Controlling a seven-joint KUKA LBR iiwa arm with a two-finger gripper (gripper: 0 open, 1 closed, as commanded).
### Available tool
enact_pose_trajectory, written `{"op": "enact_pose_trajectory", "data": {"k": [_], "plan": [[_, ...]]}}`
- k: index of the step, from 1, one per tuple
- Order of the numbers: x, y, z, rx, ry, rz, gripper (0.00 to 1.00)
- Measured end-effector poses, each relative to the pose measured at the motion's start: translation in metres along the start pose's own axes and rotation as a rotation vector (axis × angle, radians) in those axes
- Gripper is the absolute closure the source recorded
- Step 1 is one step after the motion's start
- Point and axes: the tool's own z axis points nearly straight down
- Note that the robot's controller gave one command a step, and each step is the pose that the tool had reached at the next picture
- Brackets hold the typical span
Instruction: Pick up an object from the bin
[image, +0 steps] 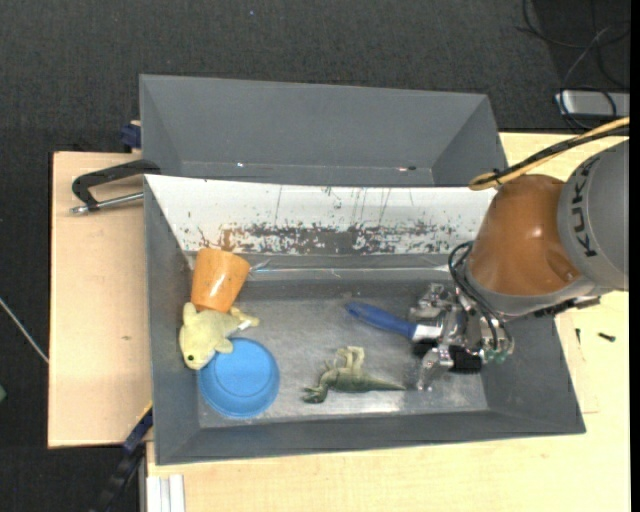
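Observation:
My gripper (438, 342) is low in the right part of the bin, just above the floor. A blue stick-like thing (378, 318) lies slanted to its left, and its right end reaches up to the gripper. I cannot tell whether the two touch. A small green dinosaur toy (350, 376) lies on the floor to the lower left of the gripper, its tail pointing toward it.
At the left side of the bin an orange cup (217, 279) lies tipped over. Below it are a pale yellow plush toy (205, 334) and a blue round bowl (240, 377). The arm with its orange cover comes in over the right wall.

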Motion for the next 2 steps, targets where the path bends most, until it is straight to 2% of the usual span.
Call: {"op": "enact_pose_trajectory", "data": {"k": [1,2], "plan": [[-0.002,-0.003,-0.004,0.003,-0.008,0.002,1.00],[0.001,0.015,-0.149,0.003,-0.019,0.027,1.00]]}}
